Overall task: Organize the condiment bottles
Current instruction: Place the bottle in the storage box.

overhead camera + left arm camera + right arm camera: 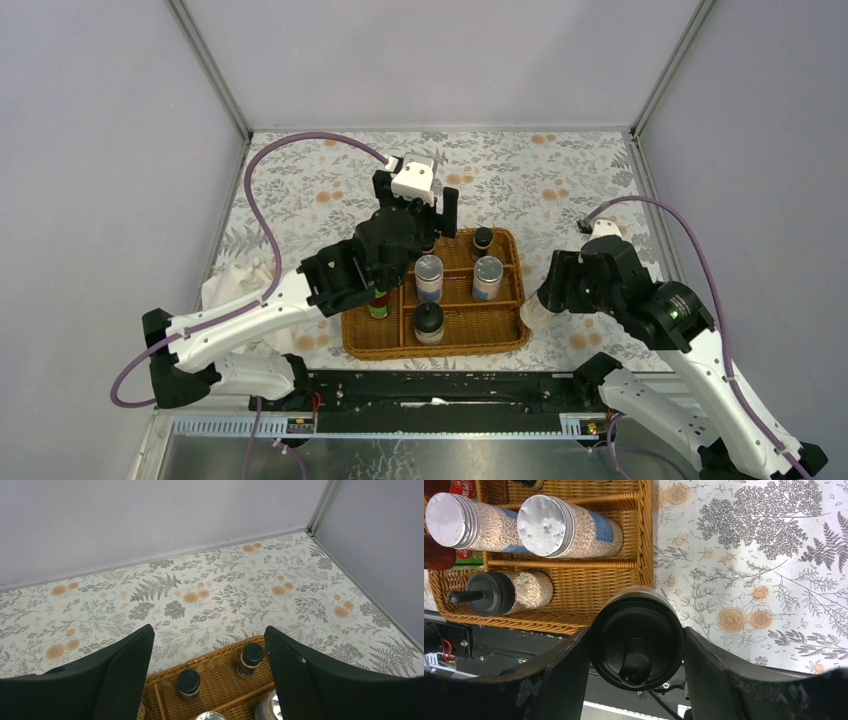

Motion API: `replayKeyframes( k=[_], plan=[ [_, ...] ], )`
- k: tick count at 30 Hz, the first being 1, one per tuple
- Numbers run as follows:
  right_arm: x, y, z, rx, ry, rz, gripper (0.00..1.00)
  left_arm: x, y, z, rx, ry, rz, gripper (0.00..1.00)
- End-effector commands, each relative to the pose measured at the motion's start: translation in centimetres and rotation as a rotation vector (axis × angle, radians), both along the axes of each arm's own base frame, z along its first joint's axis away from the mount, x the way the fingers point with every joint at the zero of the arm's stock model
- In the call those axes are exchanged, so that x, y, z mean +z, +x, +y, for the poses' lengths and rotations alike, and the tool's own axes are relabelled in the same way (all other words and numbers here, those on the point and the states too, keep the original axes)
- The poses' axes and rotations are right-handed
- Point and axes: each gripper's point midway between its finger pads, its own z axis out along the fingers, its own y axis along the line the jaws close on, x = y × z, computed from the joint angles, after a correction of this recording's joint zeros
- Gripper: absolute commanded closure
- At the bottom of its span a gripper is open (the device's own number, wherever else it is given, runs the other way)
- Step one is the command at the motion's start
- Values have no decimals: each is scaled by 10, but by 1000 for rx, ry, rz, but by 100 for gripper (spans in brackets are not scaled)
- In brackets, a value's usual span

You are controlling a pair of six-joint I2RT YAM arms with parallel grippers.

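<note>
A wicker basket [515, 335] holds two silver-lidded shakers [429, 275] [487, 275], a cream jar with a black knobbed lid [428, 322], a dark black-capped jar [482, 240] and a red-green bottle [378, 303]. My left gripper [420, 212] hovers open and empty over the basket's far left part. Its wrist view shows two dark jars [189, 682] [250, 658] below the open left gripper [209, 632]. My right gripper [540, 305] is shut on a second cream jar [636, 642] just off the basket's right front corner.
A white cloth [225, 290] lies left of the basket, under the left arm. A black rail [430, 390] runs along the near edge. Grey walls close the floral table [560, 170] on three sides. The basket wall [646, 540] stands beside the held jar.
</note>
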Motion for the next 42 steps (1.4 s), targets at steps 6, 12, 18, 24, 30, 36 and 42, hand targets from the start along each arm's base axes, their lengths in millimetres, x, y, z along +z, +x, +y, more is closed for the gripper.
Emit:
replayKeyframes(
  k=[6,12,18,24,30,36,42],
  plan=[
    [16,21,24,92,10,-27,100,15,6,8,26,-29,-14,15],
    [10,26,40,152,-30,-5,100,12,9,7,28,-18,-8,15],
    [4,23,60,217,-87,9,100,12,12,8,27,-17,-3,15],
    [-1,14,78,276,-134,8,100,11,12,11,28,-20,-2,15],
    [-3,1,94,355,-156,-10,100,12,11,14,28,-24,-4,15],
    [-8,-9,107,430,-181,-35,100,13,11,17,31,-25,-8,15],
    [-9,-12,116,475,-196,-64,100,20,11,24,43,-25,-21,16]
  ],
)
